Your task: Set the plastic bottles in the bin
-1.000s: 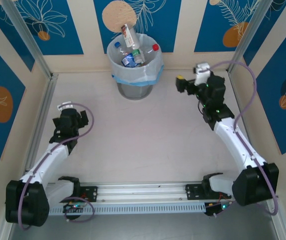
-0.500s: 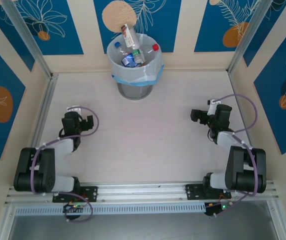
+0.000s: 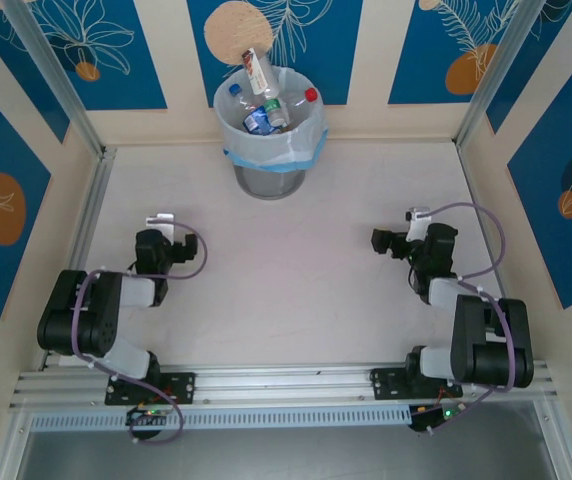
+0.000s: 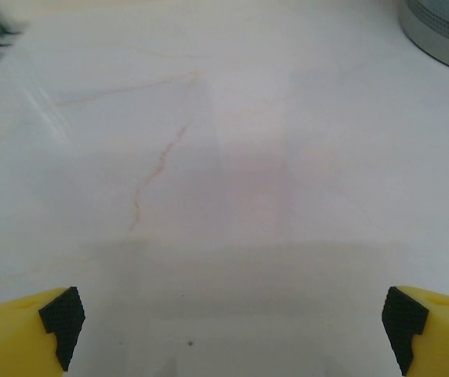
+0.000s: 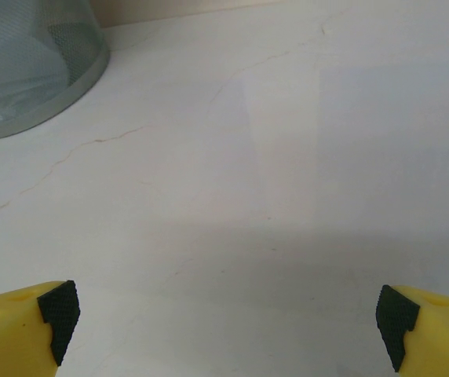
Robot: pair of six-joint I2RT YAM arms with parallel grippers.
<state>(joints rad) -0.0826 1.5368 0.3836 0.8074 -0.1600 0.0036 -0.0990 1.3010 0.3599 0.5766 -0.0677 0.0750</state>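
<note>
The bin [image 3: 267,172], a round grey wastebasket with a white liner, stands at the back middle of the table. Several plastic bottles [image 3: 259,119] lie inside it, and one with a gold-red label [image 3: 259,72] sticks up above the rim. My left gripper [image 3: 163,240] rests low at the left, open, with bare tabletop between its yellow fingertips [image 4: 58,317]. My right gripper [image 3: 390,241] rests low at the right, also open, with nothing between its fingertips [image 5: 58,312]. The bin's base [image 4: 447,25] shows top right in the left wrist view. Its mesh wall [image 5: 28,75] shows top left in the right wrist view.
Blue and cream panelled walls with slanted aluminium posts [image 3: 58,78] close in the table on three sides. A metal rail [image 3: 286,382] runs along the near edge between the arm bases. The white tabletop [image 3: 286,260] lies between the two arms.
Both arms have folded back toward their bases. The right gripper came back and down from beside the bin, and the left one drew in. Both stayed open. The bottles in the bin have not moved.
</note>
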